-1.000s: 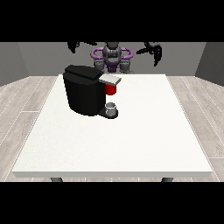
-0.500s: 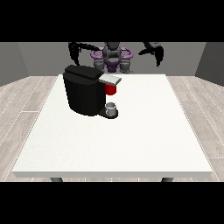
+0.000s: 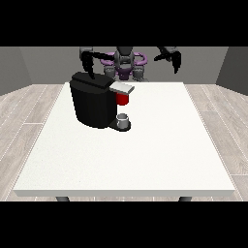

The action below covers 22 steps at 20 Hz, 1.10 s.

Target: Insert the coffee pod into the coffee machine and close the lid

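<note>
Coffee machine (image 3: 97, 104) sits black on my white surface (image 3: 145, 155), left of centre, its grey lid (image 3: 122, 87) jutting out over a red thing at the machine (image 3: 122, 99). A grey thing (image 3: 123, 119) rests at its base. Hand at the view's left (image 3: 89, 65) hangs just above the machine's top — fingers curled downward, holding nothing. Hand at the view's right (image 3: 174, 59) is raised well apart, fingers likewise curled.

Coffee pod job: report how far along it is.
It looks done. A grey thing sits at the base of the coffee machine. The hand at the view's left hangs just above the machine's top; the hand at the view's right is raised, holding nothing. Nothing seems to remain.
</note>
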### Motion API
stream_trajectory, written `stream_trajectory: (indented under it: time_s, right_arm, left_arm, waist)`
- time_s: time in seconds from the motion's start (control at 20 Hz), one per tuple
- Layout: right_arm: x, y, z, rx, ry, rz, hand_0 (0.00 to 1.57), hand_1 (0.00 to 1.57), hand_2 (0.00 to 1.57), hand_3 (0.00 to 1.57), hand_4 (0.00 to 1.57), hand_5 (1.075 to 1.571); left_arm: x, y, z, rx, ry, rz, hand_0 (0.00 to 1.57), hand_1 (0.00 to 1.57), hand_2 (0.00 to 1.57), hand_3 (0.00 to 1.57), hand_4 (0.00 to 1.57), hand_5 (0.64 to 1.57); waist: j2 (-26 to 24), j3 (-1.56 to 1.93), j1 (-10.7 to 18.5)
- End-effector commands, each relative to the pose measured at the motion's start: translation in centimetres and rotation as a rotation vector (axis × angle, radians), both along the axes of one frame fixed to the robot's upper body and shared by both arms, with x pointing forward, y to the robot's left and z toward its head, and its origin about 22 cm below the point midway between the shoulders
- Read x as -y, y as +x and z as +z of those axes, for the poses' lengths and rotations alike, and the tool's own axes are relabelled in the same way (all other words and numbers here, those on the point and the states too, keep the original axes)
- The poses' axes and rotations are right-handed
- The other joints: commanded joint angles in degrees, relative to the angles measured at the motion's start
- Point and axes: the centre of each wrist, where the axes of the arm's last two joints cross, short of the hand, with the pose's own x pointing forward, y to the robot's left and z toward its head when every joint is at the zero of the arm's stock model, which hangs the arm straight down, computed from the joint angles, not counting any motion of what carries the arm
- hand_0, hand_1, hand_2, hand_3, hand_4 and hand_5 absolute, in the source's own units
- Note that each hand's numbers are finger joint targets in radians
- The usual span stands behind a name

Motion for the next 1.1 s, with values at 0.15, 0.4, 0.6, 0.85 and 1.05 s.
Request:
stream_trajectory:
  time_s: [0.15, 0.4, 0.6, 0.85, 1.05]
  right_arm:
    - [-4.1, 0.4, 0.0, 0.026, -0.032, 0.097, 0.0, 0.0, 0.0, 0.0, 0.0, 1.571]
    - [-4.2, 2.3, 2.6, 0.121, -0.039, 0.108, 0.0, 0.0, 0.0, 0.0, 0.0, 1.571]
    - [-3.2, 3.4, 3.8, 0.105, -0.057, 0.094, 0.0, 0.0, 0.0, 0.0, 0.2, 1.571]
    - [-5.1, 4.5, 7.6, 0.134, -0.113, 0.161, 0.0, 0.0, 0.0, 0.0, 0.16, 1.571]
    - [-10.0, 4.3, 7.8, 0.204, -0.152, 0.206, 0.0, 0.0, 0.0, 0.0, 0.1, 1.571]
  left_arm:
    - [-1.8, -1.9, 0.8, 0.01, 0.007, 0.049, 0.0, 0.0, 0.0, 0.0, 0.36, 1.571]
    - [-2.0, -1.1, 2.4, 0.112, 0.001, 0.076, 0.0, 0.0, 0.0, 0.0, 0.38, 1.571]
    - [-2.1, -2.1, 3.2, 0.113, 0.038, 0.07, 0.0, 0.0, 0.0, 0.0, 0.32, 1.571]
    - [-3.2, -2.2, 2.1, 0.068, 0.068, 0.092, 0.0, 0.0, 0.0, 0.0, 0.35, 1.571]
    - [-2.3, -2.0, 1.9, 0.068, 0.055, 0.099, 0.0, 0.0, 0.0, 0.0, 0.34, 1.571]
  waist:
    - [1.61, 0.0, -2.35]
    - [7.53, -0.01, -2.12]
    - [6.94, 0.0, -0.84]
    - [7.05, -0.02, -1.63]
    - [7.48, -0.02, -0.66]
